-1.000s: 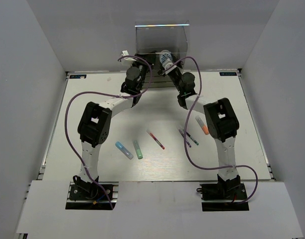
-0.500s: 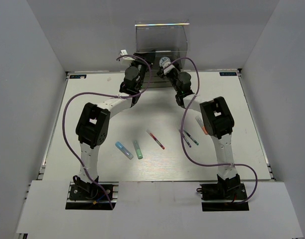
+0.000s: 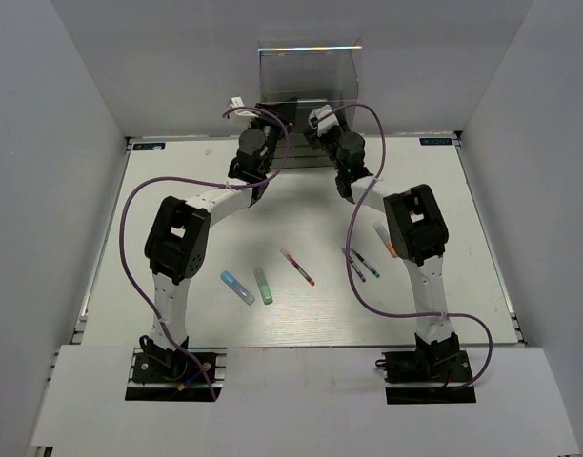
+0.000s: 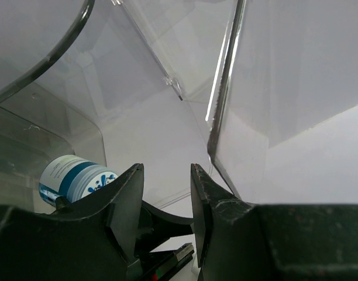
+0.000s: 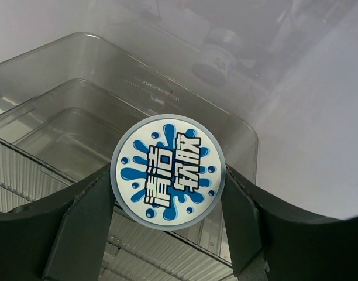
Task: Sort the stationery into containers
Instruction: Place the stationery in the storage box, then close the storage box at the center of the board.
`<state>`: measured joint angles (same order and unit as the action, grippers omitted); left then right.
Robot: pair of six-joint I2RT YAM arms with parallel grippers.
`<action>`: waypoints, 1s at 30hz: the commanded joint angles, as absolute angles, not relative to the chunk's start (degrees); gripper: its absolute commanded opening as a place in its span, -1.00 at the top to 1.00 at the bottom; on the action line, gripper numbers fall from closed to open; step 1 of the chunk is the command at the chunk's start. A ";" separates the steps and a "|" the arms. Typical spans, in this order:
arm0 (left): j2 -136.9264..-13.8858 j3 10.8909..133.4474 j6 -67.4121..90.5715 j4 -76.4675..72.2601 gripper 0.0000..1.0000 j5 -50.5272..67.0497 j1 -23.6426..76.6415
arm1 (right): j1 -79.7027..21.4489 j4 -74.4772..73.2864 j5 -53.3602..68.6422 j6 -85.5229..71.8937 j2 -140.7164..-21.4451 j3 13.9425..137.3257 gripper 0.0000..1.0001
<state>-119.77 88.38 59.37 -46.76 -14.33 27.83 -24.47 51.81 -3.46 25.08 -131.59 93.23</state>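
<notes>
The blue-and-white jar [image 5: 167,171] is gripped between the fingers of my right gripper [image 5: 167,175], held over an open clear drawer [image 5: 185,88] of the tall clear box [image 3: 308,76]. The jar also shows in the left wrist view [image 4: 73,178]. My left gripper [image 4: 165,170] is beside it at the box front, jaws apart with nothing between the tips, a clear panel edge [image 4: 226,88] just right of it. On the table lie the red pen [image 3: 297,268], two dark pens [image 3: 360,264], and the light-blue [image 3: 237,287], green [image 3: 263,285] and orange-tipped [image 3: 386,239] markers.
Both arms reach to the far edge, the left gripper [image 3: 270,116] and right gripper [image 3: 317,119] close together at the box. Grey walls enclose the table left, right and behind. Purple cables loop above both arms.
My right gripper has lowered the jar over the box's open drawer. The left arm and the pens and markers have not moved.
</notes>
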 commanded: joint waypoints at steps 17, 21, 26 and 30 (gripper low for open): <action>-113.64 86.22 58.89 -48.96 0.04 -13.89 27.42 | -23.55 60.03 12.92 20.57 -114.79 73.57 -0.77; -113.64 85.69 58.89 -48.43 0.04 -13.89 27.95 | -23.56 60.03 12.57 21.01 -114.35 72.95 -0.80; -112.07 83.42 58.89 -48.43 0.04 -13.89 27.95 | -23.47 61.52 17.02 21.09 -110.76 69.09 -0.80; -110.65 78.33 58.89 -48.43 0.04 -13.89 27.95 | -23.29 59.07 25.12 21.09 -106.37 62.51 -0.64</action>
<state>-117.19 80.86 59.31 -46.85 -14.33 27.88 -23.46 56.86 17.87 21.43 -112.55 65.63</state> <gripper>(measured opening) 0.481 0.835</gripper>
